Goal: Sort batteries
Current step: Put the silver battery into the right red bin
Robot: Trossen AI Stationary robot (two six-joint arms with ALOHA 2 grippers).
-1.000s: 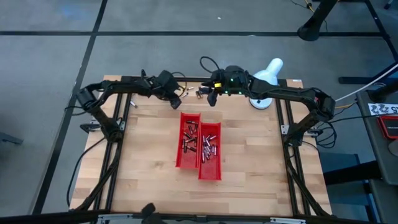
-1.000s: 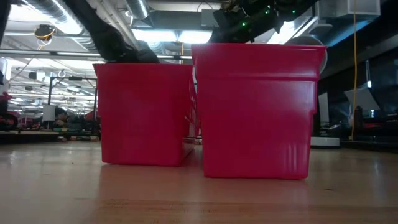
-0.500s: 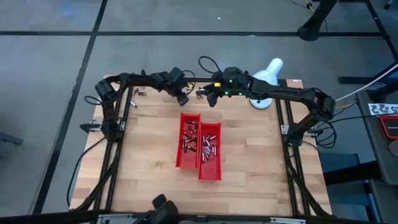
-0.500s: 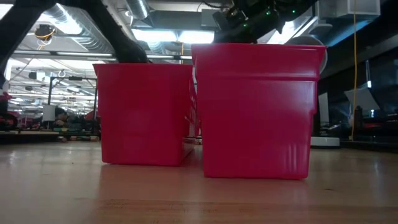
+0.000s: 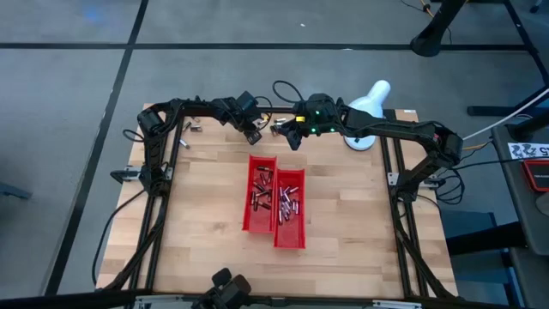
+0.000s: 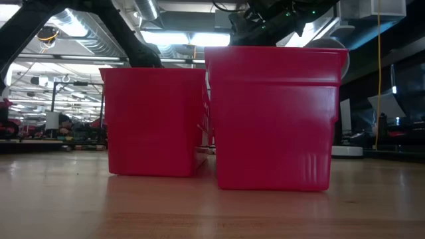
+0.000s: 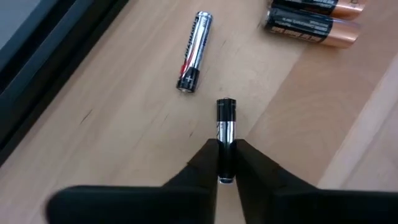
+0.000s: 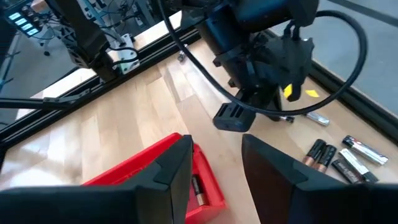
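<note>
Now we see two red trays [image 5: 274, 206] side by side, batteries [image 5: 273, 199] in both; left gripper [image 7: 225, 163] pinches one battery [image 7: 226, 127], right gripper [image 8: 214, 165] spread.

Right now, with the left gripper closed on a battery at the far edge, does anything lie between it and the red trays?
Nothing visible does. The left gripper holds a slim battery, and bare wood lies between it and the red trays.

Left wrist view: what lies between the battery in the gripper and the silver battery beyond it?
Only bare wood. The held battery and the silver battery lie apart.
</note>
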